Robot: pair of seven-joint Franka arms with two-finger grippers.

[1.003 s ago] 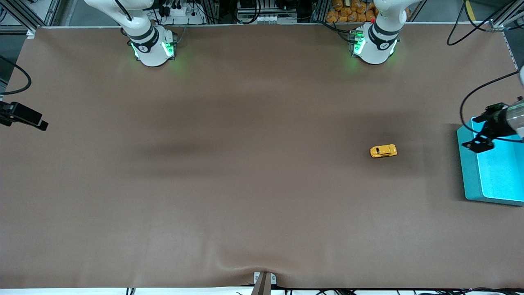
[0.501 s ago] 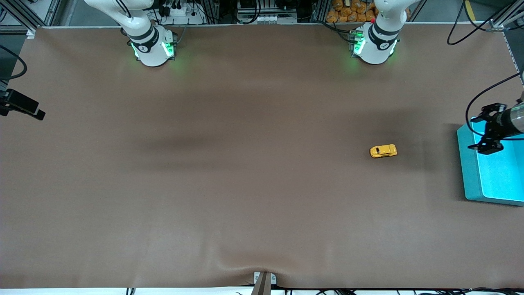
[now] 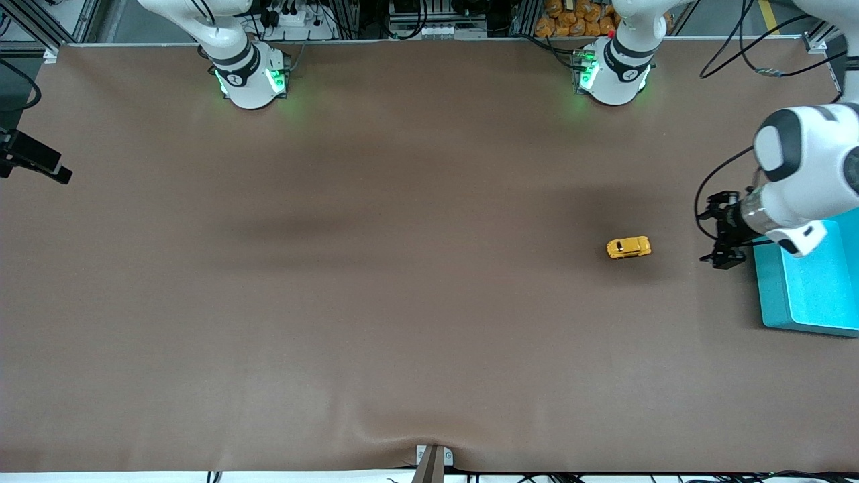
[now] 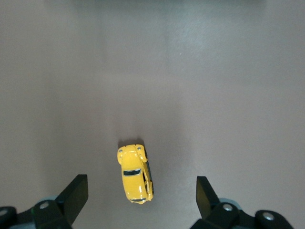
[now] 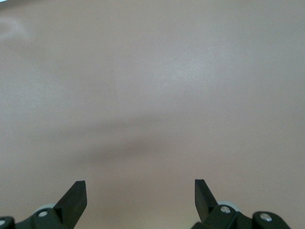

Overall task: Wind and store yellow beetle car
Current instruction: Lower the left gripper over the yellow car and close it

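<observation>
The car (image 3: pixel 629 247) sits on the brown table (image 3: pixel 376 302), right of centre in the front view, at the same spot as a second ago. It is on its wheels, with nothing touching it. In the left wrist view the car (image 4: pixel 135 173) shows low in the frame, lying between the two fingers but apart from both.

What has changed is the left arm. A second ago only its gripper showed at the right edge of the front view, over the teal box (image 3: pixel 809 295). Now the white arm fills the upper right of that view, and the left gripper (image 3: pixel 722 229) has come off the box toward the car. It hangs over the bare table between car and box. Its jaws are spread wide and hold nothing.

The right gripper (image 5: pixel 140 196) is seen in its own wrist view, low in the frame, over plain table. Its jaws also stand wide apart and empty. At the left edge of the front view, the black part of that arm has slid slightly upward.
</observation>
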